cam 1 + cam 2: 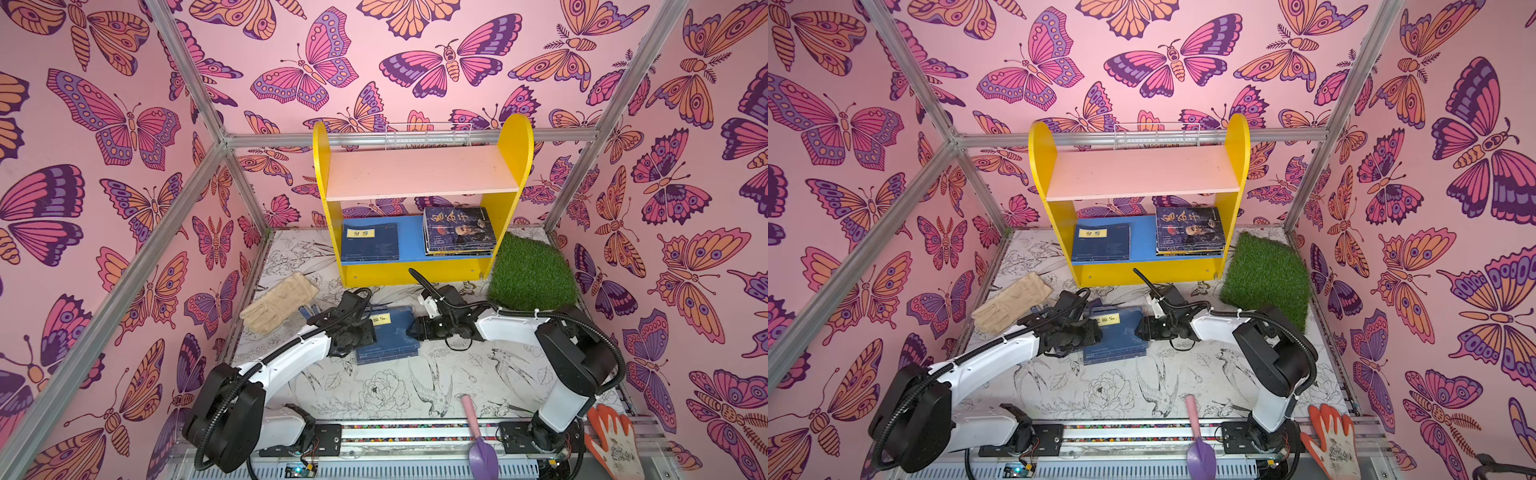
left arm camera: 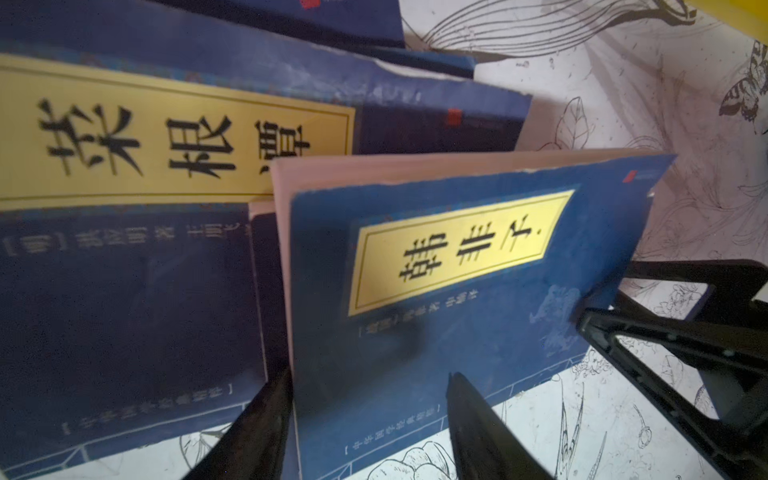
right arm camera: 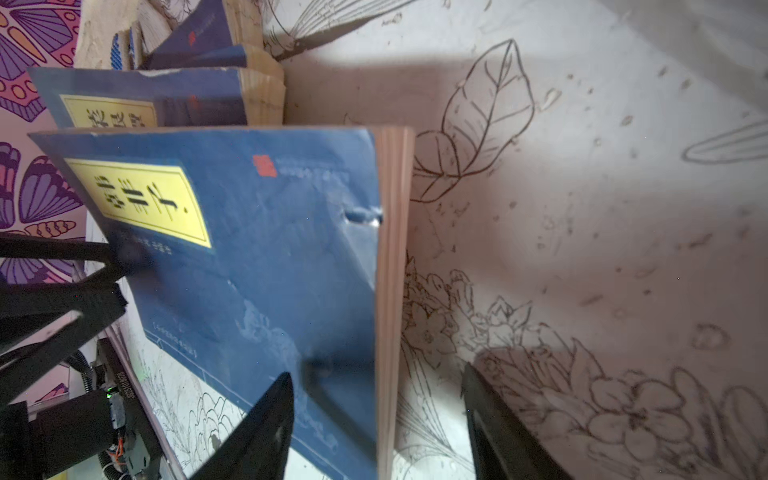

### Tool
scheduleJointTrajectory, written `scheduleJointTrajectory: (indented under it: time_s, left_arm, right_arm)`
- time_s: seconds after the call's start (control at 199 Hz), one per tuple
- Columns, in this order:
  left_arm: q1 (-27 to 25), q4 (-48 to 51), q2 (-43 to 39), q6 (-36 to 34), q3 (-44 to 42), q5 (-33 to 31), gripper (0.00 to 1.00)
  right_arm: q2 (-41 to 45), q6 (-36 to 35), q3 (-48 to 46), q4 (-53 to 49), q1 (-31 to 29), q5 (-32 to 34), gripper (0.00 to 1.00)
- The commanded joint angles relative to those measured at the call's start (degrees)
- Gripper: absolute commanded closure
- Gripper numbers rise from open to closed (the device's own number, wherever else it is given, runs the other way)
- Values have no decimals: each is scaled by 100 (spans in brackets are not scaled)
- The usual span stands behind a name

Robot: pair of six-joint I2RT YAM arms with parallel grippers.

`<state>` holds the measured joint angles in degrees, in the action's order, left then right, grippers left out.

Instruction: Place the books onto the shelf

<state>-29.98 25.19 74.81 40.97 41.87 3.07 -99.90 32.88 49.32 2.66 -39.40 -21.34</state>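
A navy book with a yellow label point(image 1: 395, 334) point(image 1: 1117, 332) lies between my two grippers in front of the shelf point(image 1: 515, 166) point(image 1: 1235, 166). My left gripper point(image 1: 370, 334) point(image 2: 370, 374) is open, one finger beside the book's point(image 2: 457, 270) edge and the other over its cover. My right gripper point(image 1: 412, 330) point(image 3: 376, 372) is open too, straddling the page edge of the book point(image 3: 270, 249). More navy books point(image 2: 124, 124) point(image 3: 145, 95) lie under and behind it, partly hidden by the left arm. On the blue lower board sit a navy book point(image 1: 370, 241) and a stack of portrait-cover books point(image 1: 459, 230).
A beige glove point(image 1: 278, 301) lies left of the books. A patch of artificial grass point(image 1: 530, 270) sits right of the shelf. At the front edge are a purple trowel point(image 1: 482, 449) and an orange-white glove point(image 1: 615, 440). A white wire basket point(image 1: 428, 135) hangs behind the shelf.
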Motion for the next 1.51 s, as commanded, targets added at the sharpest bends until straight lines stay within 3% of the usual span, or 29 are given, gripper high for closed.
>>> scheduleJointTrajectory:
  time_s: [0.0, 0.417, 0.582, 0.793, 1.014, 1.159, 1.215, 1.375, 1.501]
  left_arm:
    - [-74, -95, 95, -43, -29, 80, 39]
    - [-276, -334, 495, 14, 95, 163, 40]
    - [-282, -527, 592, 99, 64, 229, 40]
    - [-280, -751, 614, 199, 14, 273, 40]
    - [-227, -915, 465, 218, -36, 282, 40]
    - [-72, -928, 287, 307, -64, 325, 40]
    - [47, -975, 114, 379, -143, 392, 39]
    - [546, -1310, -812, 589, -501, 726, 28]
    - [856, -1557, -1322, 655, -701, 1191, 13]
  right_arm:
    - [196, 33, -197, 318, 70, -440, 37]
    - [423, 673, -800, 1644, 387, -1079, 44]
    - [532, 1054, -1003, 2514, 475, -1333, 56]
    - [750, 1222, -1066, 2920, 477, -1486, 81]
    - [749, 1458, -1041, 3392, 477, -1804, 83]
    - [841, 1428, -1077, 3267, 527, -1625, 99]
    - [878, 1577, -1176, 3459, 617, -1584, 100]
    - [915, 2349, -1562, 4643, 1007, -1761, 100]
    - [938, 2695, -1614, 5173, 1092, -1893, 100]
